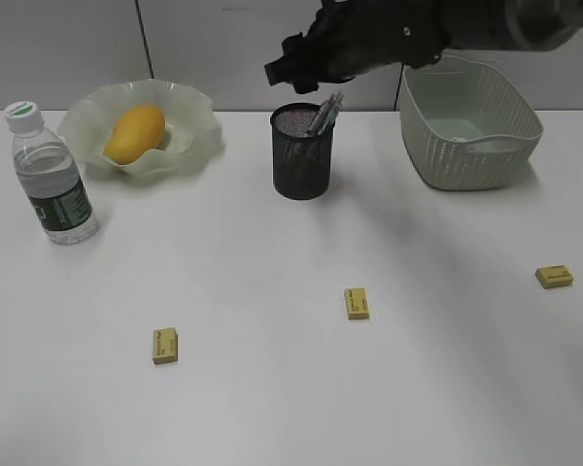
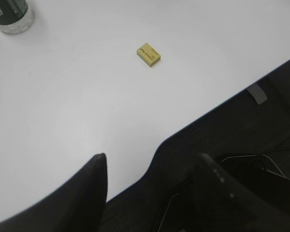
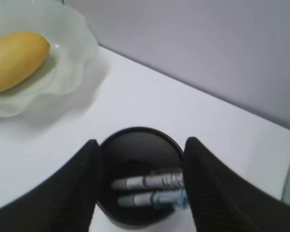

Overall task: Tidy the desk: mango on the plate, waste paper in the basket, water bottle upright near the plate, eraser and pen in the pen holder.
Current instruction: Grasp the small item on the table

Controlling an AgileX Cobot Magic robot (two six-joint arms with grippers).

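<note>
The mango (image 1: 134, 133) lies in the wavy green plate (image 1: 189, 146) at the back left, seen also in the right wrist view as mango (image 3: 14, 60) on plate (image 3: 72, 53). The water bottle (image 1: 51, 175) stands upright left of the plate. My right gripper (image 3: 141, 142) hangs open just above the black mesh pen holder (image 1: 302, 155), in which two pens (image 3: 150, 182) lean. Three yellow erasers lie on the desk (image 1: 272, 388): one front left (image 1: 165, 345), one in the middle (image 1: 357, 303), one at the right (image 1: 555, 277). My left gripper (image 2: 153, 157) is open and empty over the desk's front edge. The waste paper is out of view.
The pale green basket (image 1: 471, 146) stands at the back right, beside the pen holder. In the left wrist view an eraser (image 2: 149, 54) and the bottle's base (image 2: 12, 14) lie ahead, with dark floor below the desk's edge.
</note>
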